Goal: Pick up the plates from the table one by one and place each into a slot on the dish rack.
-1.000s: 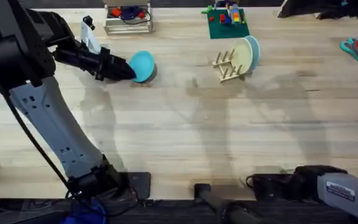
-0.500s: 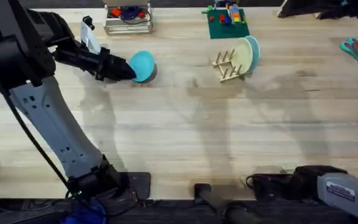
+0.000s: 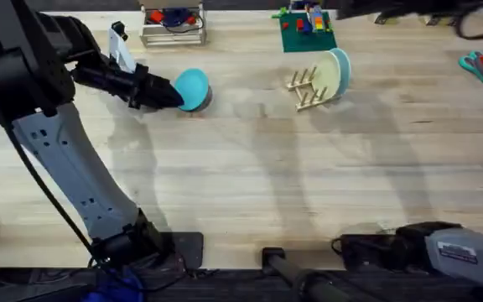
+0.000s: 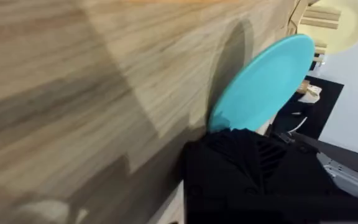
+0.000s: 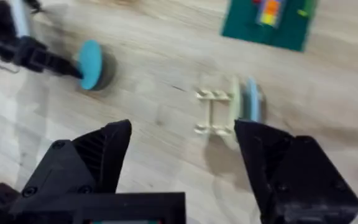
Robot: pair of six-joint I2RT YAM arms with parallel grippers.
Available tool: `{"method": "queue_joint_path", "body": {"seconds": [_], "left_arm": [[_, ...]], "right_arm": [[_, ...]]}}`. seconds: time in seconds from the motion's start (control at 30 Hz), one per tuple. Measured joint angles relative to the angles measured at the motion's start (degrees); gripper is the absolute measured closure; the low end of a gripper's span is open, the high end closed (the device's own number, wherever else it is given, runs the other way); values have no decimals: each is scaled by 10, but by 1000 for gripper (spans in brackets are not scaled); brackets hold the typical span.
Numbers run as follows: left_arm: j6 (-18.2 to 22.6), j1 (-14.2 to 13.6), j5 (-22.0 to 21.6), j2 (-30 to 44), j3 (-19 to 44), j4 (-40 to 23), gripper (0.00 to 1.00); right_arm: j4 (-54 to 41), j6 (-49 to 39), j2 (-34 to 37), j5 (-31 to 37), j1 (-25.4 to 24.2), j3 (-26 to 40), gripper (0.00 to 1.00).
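Upper left of frame: left gripper (image 3: 170, 95) clamped on the turquoise plate (image 3: 193, 88), tilted up on the table (image 3: 241, 184). Upper centre: dish rack (image 3: 307, 88), two plates slotted. Upper right: right gripper (image 5: 182, 155) spread wide, empty. Step: plate gripped; next, carry rightward to a free slot.
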Motion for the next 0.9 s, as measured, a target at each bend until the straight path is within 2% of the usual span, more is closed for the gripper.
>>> {"method": "queue_joint_path", "body": {"seconds": [0.17,0.33,0.6,0.9], "left_arm": [[0,0,0,0,0,0,960],[0,0,0,0,0,0,960],[0,0,0,0,0,0,960],[0,0,0,0,0,0,961]], "right_arm": [[32,0,22,-8,55,0,7],[28,2,41,-11,80,0,7],[33,57,61,-14,92,0,7],[37,76,66,-19,95,0,7]]}}
